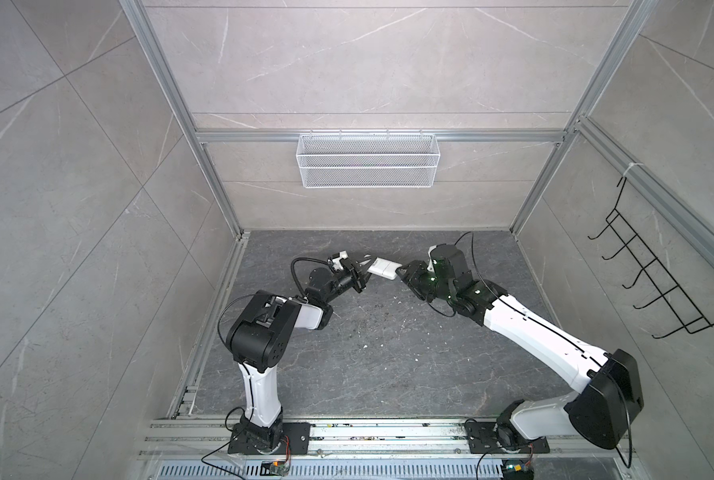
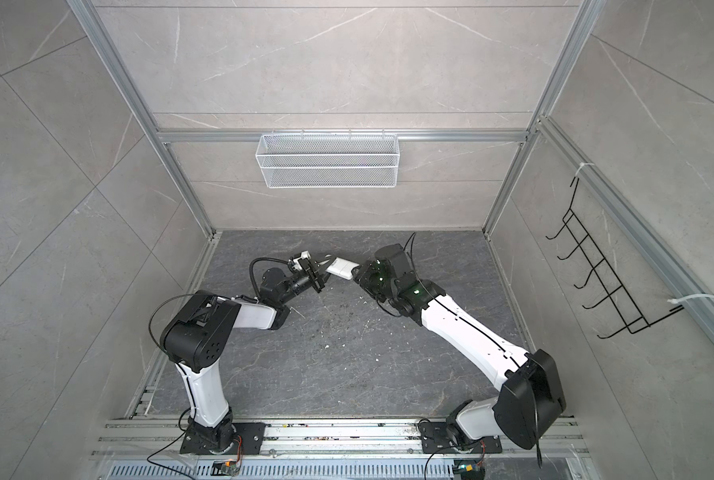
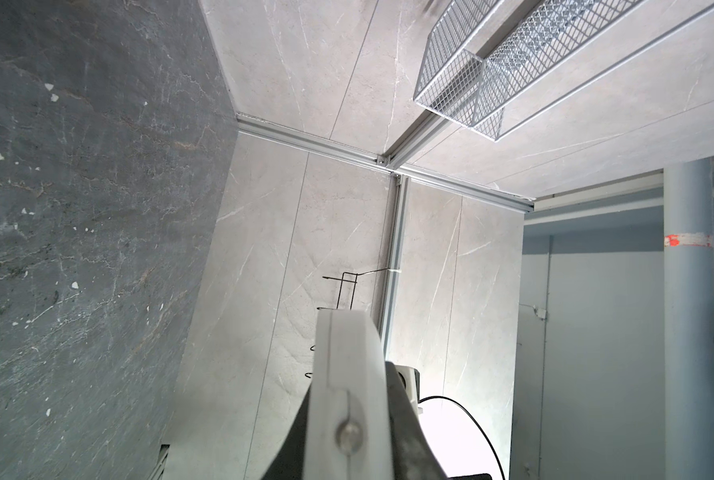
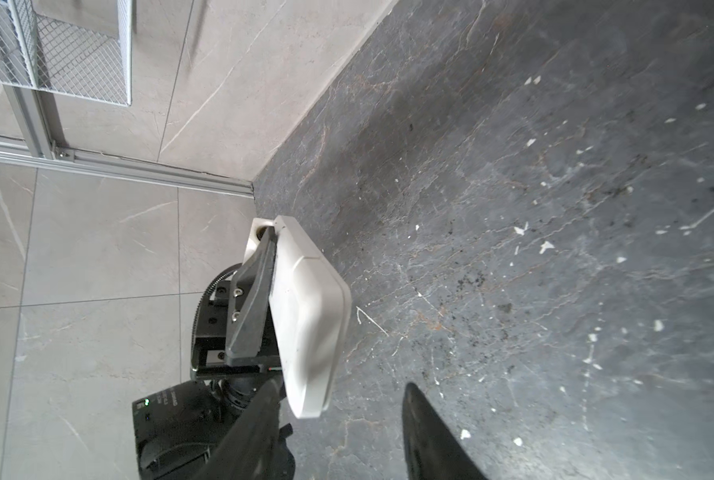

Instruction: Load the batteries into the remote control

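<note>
Remote control (image 1: pixel 384 269), white and oblong, held in the air above a dark stone table (image 1: pixel 388 374), toward 12 o'clock of the tabletop near the back wall in both top views. The left gripper (image 1: pixel 368 268) clamps it at the 9 o'clock end, fingers closed on its two broad faces. The right gripper (image 1: pixel 401 273) sits at the opposite end, about 4 o'clock from the remote. The remote's long axis therefore runs roughly from 10 to 4 o'clock, bridging the two arms. In the right wrist view the remote shows at a slant, a smooth face with no buttons in sight. That face may carry the battery cover, though this is a guess. The right gripper's two dark fingers (image 4: pixel 430 436) stand moderately apart. The remote's free end pokes in between them, close beside one finger and clear of the other, so nothing is gripped on that side. Whether it touches the near finger cannot be told. No batteries are visible in any view; only small white specks (image 4: pixel 546 246) dot the table. Judging from this, loading has not begun. The right arm is nearest the free end and looks best placed to work there while the left arm holds the remote firm.
</note>
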`<act>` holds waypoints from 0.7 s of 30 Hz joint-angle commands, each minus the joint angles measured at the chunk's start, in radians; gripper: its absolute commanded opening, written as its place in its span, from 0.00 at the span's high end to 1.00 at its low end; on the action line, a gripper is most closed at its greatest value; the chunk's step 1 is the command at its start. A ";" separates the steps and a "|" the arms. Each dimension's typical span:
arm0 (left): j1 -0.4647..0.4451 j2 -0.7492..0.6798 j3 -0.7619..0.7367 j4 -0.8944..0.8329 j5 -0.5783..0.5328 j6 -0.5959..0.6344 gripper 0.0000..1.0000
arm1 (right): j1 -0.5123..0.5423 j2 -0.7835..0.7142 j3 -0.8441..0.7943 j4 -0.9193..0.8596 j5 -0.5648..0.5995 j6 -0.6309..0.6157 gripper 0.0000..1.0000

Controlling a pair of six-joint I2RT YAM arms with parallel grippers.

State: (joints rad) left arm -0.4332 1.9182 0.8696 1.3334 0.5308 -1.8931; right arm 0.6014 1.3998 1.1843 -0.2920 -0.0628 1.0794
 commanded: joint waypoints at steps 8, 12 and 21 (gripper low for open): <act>0.050 0.016 0.089 0.038 0.255 0.215 1.00 | -0.002 -0.019 0.022 -0.178 0.021 -0.422 0.52; 0.065 0.012 0.081 -0.001 0.291 0.266 1.00 | -0.002 0.017 0.073 -0.266 0.062 -0.453 0.61; 0.065 0.021 0.082 -0.020 0.306 0.291 1.00 | 0.000 0.142 0.147 -0.326 0.066 -0.409 0.64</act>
State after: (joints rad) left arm -0.3664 1.9289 0.9329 1.2778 0.8001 -1.6405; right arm 0.6006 1.5162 1.3006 -0.5686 -0.0139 0.6762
